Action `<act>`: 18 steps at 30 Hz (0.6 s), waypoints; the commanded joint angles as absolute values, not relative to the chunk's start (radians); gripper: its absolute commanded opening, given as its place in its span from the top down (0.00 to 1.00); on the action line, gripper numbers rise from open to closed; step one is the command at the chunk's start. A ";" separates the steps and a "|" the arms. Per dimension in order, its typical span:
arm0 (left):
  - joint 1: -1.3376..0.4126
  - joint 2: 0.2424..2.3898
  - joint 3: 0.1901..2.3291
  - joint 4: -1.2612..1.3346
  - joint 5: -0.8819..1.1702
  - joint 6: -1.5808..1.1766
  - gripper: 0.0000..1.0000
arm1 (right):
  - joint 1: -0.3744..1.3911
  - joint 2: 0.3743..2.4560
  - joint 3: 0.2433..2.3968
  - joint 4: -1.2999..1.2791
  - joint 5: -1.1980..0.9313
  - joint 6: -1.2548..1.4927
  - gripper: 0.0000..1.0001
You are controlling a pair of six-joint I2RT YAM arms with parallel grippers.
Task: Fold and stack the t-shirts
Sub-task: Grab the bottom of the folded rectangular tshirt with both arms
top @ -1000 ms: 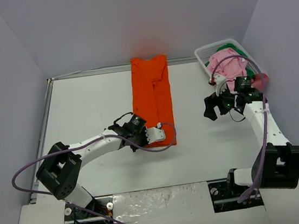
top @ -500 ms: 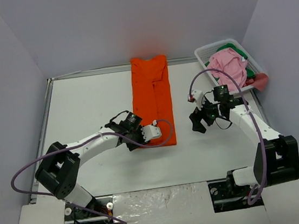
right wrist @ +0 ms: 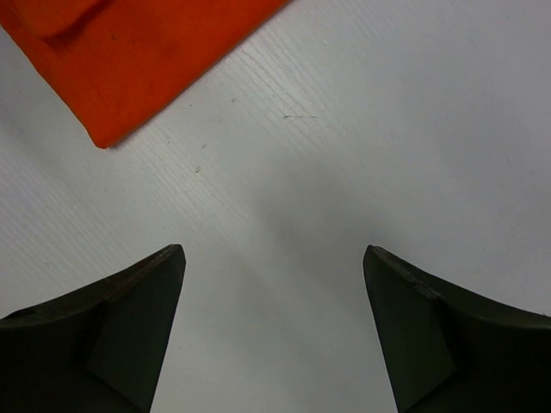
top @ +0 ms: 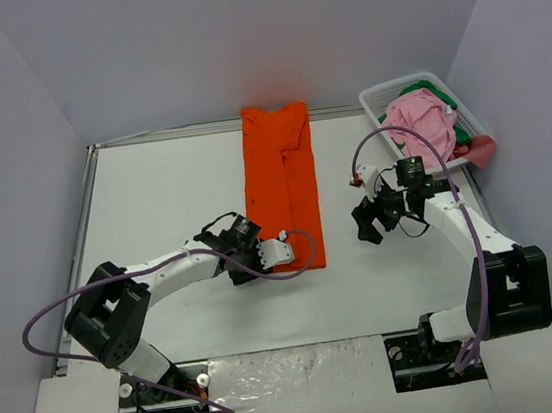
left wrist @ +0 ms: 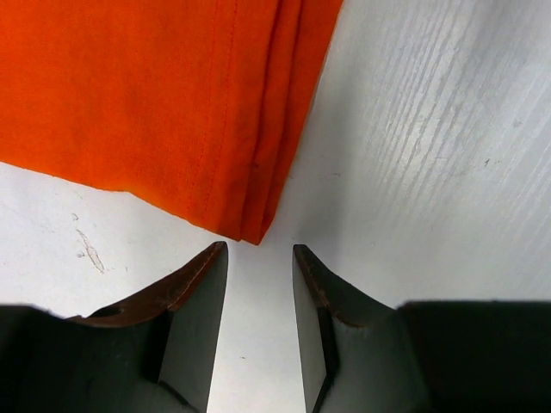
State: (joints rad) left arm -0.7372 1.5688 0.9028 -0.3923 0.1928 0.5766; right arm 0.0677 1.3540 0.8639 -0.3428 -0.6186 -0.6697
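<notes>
1. You have the orange t-shirt (top: 281, 186) lying flat on the white table (top: 156, 211), folded into a long narrow strip that runs from the far edge toward the arms. The cloth is soft and matte, with a stitched hem line and stacked layers showing along its folded edge in the left wrist view (left wrist: 172, 95)
2. Your left gripper (top: 283, 250) sits at the near end of that strip. Its dark, curved fingers (left wrist: 202, 284) stand a narrow way apart with nothing between them, and the near corner of the orange cloth lies just ahead of the gap, not in it
3. Your right gripper (top: 365, 224) hangs over bare table to the right of the strip, apart from it. Its jaws are wide and empty; the right wrist view shows only a squared corner of the orange shirt (right wrist: 129, 60) at the upper left, and finely grained white tabletop below
4. In the far right corner a white slotted plastic basket (top: 384, 102) holds a crumpled pink t-shirt (top: 421, 118) heaped over a green one (top: 463, 129)
</notes>
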 commanded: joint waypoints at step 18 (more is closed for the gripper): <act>-0.762 1.581 0.914 -0.354 0.224 0.583 0.66 | 0.038 1.356 0.867 -0.344 -0.620 -0.658 0.20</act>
State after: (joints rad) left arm -0.7528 1.5688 0.9028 -0.3565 0.2104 0.5758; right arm 0.0452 1.3540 0.8639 -0.3405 -0.6170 -0.6579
